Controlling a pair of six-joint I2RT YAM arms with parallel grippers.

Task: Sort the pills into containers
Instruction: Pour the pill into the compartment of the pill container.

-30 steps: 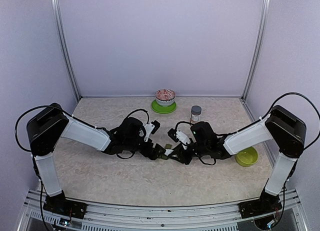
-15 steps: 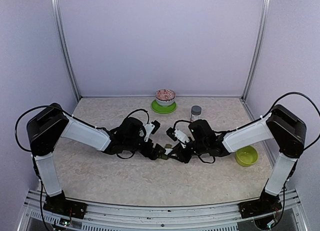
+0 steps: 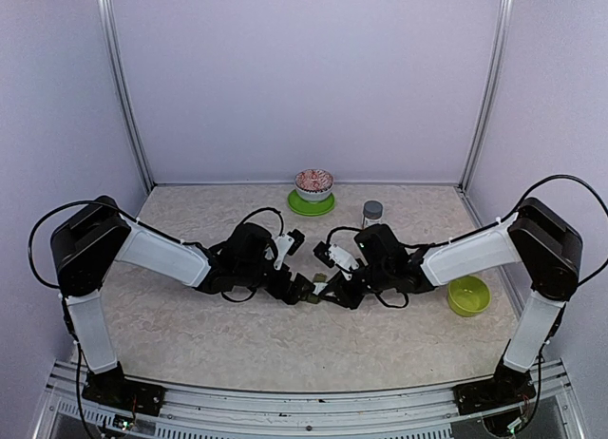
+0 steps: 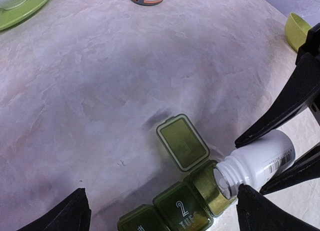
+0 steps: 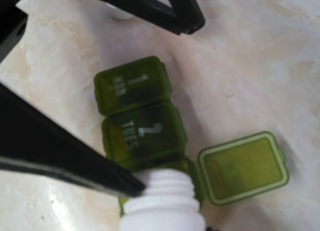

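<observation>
Right gripper (image 3: 333,289) has edged leftward, apparently tipping white bottle (image 4: 257,163) over containers (image 5: 142,133).

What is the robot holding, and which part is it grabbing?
The right tool holds a white bottle by its body, neck free. The left tool is open, holding nothing.

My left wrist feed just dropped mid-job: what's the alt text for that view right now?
A white bottle, pinched in the right gripper, lies tipped with its open mouth over the end compartment of the dark green containers strip, whose lid is flipped open. The other two compartments are shut; the left gripper is spread wide at the bottom corners.
</observation>
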